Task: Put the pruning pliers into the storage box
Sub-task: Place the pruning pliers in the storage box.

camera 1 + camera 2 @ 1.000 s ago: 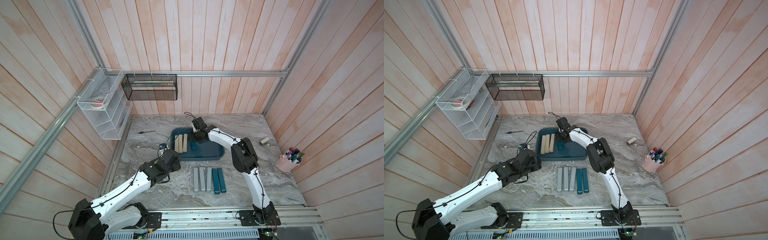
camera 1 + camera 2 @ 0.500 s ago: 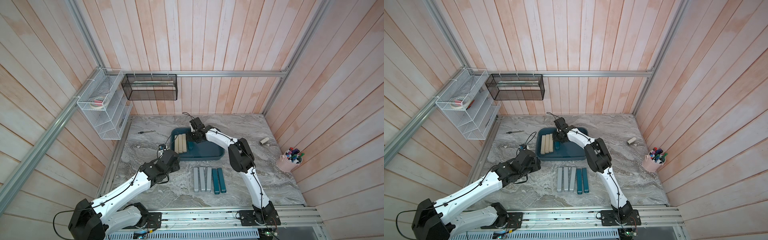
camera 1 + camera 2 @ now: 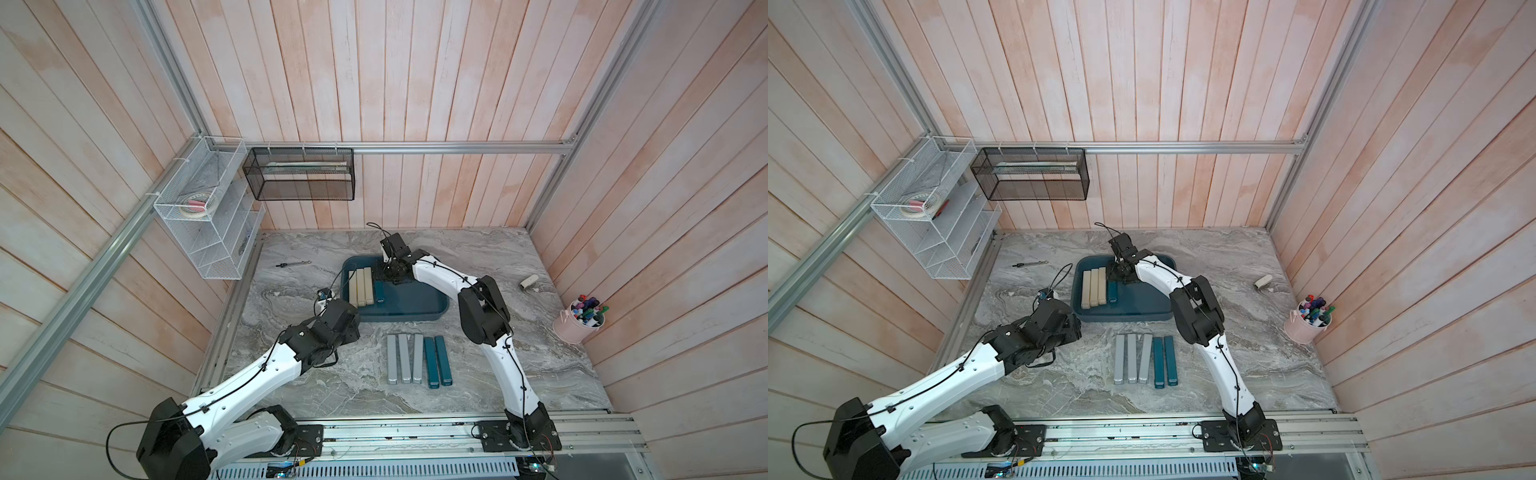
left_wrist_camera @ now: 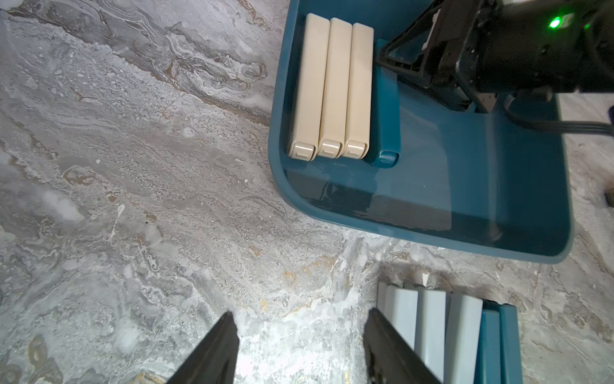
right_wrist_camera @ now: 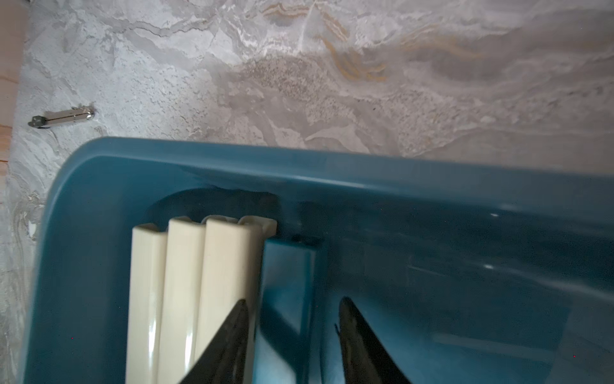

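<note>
Right claw (image 5: 294, 299) spread astride teal bar (image 5: 289, 266) in box (image 5: 332, 163) | we judge: lift straight up, not nudging beige bars (image 5: 186, 266).

Storage box (image 3: 419, 301), right side: bare floor, open from above.
Storage box, left side: three beige pruning pliers (image 3: 360, 286) and one teal plier (image 3: 380, 292) packed together; right pincer (image 5: 294, 301) straddles the teal, jaws parted.
Tabletop (image 4: 133, 199) under left pincer (image 4: 300, 314): bare marble.
Front row: grey pliers (image 3: 403, 359) and teal pair (image 3: 437, 360) side by side, barely any gap.

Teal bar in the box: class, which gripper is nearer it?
Right. The right gripper straddles the teal bar inside the storage box; the left gripper hangs outside it, beside the grey bars.
</note>
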Robot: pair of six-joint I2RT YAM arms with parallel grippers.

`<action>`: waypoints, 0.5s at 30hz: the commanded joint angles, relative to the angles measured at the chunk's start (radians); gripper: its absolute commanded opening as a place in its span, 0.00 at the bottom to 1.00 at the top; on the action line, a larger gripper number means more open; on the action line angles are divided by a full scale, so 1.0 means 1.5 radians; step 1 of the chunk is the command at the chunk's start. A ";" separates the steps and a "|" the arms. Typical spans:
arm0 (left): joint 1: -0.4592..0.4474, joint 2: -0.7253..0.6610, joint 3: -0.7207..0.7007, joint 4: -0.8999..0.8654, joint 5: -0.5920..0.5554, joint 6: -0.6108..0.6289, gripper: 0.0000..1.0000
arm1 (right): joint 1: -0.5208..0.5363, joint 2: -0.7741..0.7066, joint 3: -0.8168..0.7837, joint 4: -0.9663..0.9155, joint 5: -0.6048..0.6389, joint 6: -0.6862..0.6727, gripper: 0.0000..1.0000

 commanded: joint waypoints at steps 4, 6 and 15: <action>0.007 0.001 0.011 -0.014 -0.022 0.008 0.64 | -0.006 -0.106 -0.015 -0.021 0.042 -0.045 0.47; 0.010 0.002 0.010 0.002 -0.012 0.010 0.64 | -0.007 -0.139 -0.030 -0.027 0.049 -0.056 0.48; 0.009 0.023 0.022 0.069 -0.005 0.032 0.65 | -0.005 -0.416 -0.326 0.002 0.125 -0.094 0.49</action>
